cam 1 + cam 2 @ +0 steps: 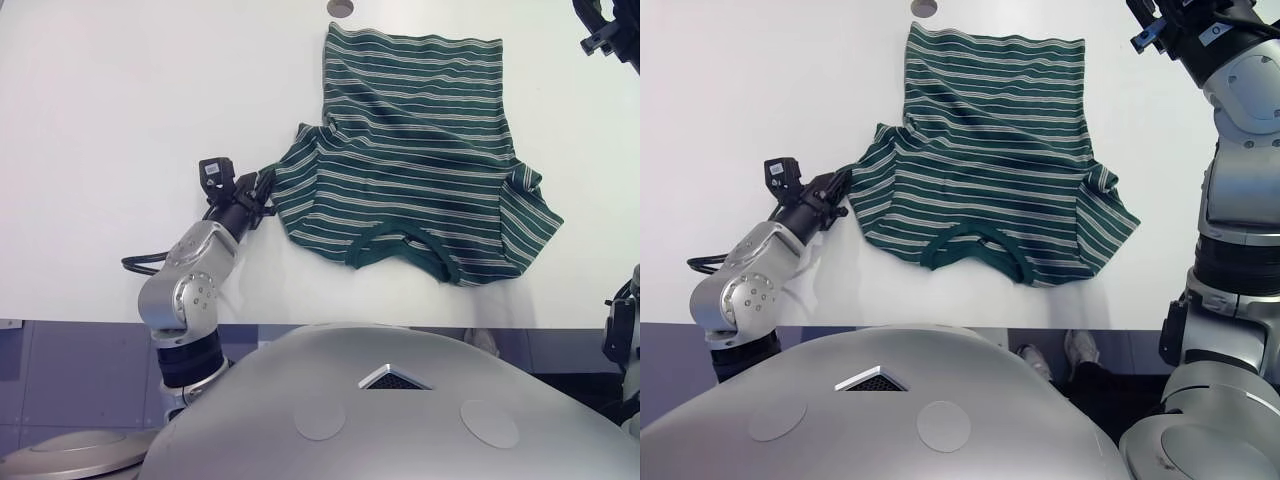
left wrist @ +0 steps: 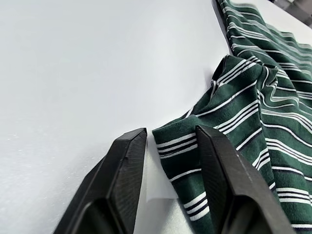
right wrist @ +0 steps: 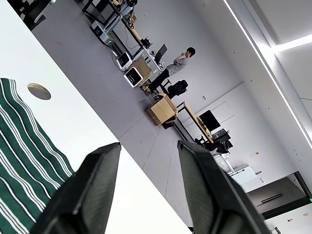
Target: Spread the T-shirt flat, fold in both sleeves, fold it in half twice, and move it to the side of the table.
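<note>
The whole T-shirt (image 1: 420, 150) is taken in from the head, laid out on the white table (image 1: 120, 120), right of its middle. Close detail is supplied by the left wrist view: the left pincer (image 2: 170, 134) is held released, its two black fingers (image 2: 122, 180) are spread low over the table, and the edge of the left sleeve (image 2: 180, 146) is seen lying in the gap between them, unclamped. In the head views that pincer is placed at the sleeve's outer tip, on the shirt's left side.

At the far right, the right pincer (image 3: 148, 145) is held raised above the table, off the shirt's far right corner. Its fingers are parted and nothing is gripped. Past them the room is opened up: a grey floor, desks with monitors and chairs, a cardboard box (image 3: 161, 109), and a pale wall behind. A round grey disc (image 1: 340, 8) is set in the smooth table just beyond the hem.

The shirt is dark green with thin white stripes and is creased across the chest. Its collar (image 1: 405, 240) is turned toward the robot and the hem toward the far edge, so the long axis is run from near to far. The left sleeve (image 1: 530, 215) is spread outward, while the right one is bunched near the shoulder.
</note>
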Available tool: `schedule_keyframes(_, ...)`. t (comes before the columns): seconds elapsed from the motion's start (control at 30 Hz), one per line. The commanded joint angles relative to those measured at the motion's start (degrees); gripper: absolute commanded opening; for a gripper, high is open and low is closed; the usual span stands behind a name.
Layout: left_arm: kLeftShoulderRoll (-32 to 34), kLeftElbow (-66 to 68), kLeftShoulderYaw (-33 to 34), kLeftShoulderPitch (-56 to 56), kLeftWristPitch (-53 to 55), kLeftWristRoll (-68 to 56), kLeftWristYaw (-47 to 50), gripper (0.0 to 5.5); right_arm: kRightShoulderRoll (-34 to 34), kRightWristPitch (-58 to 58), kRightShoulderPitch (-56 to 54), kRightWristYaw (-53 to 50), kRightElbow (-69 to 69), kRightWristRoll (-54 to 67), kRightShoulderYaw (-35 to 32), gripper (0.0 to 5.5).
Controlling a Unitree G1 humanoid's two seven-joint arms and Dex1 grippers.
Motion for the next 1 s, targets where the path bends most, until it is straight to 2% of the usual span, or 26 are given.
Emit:
schedule_keyframes(0.03,-1.86,6.49,-0.77,1.62,0.28,2.31,3.35,1.20,0.88,-0.58,-2.75,-0.10,0.79,-0.26,0.83,2.15)
schedule_keyframes(0.23,-1.74,6.26,0.43,2.09,-2.36,1.47,3.98,0.05,1.60,-1.39,-3.35,-0.99,1.81,-0.67,0.31,2.15)
schedule_keyframes(0.6,0.97,2.72,4.08,-2.07,-3.79,1.94,5.74,0.05,2.93,-1.67,-1.91,-5.14,1.75,-1.45,-0.61,2.15)
schedule_keyframes(0.83,6.77,-4.93,-3.14,-1.97,-7.02,3.63,-0.17,0.05,2.74,-2.21,-1.68,-6.06,2.49,-1.55,-0.77,2.15)
schedule_keyframes(1.0,9.88,-9.97,-9.23,-1.39,-4.22,2.13,-4.18,0.05,2.67,-2.33,-1.77,-5.75,2.48,-1.52,-0.01,2.15)
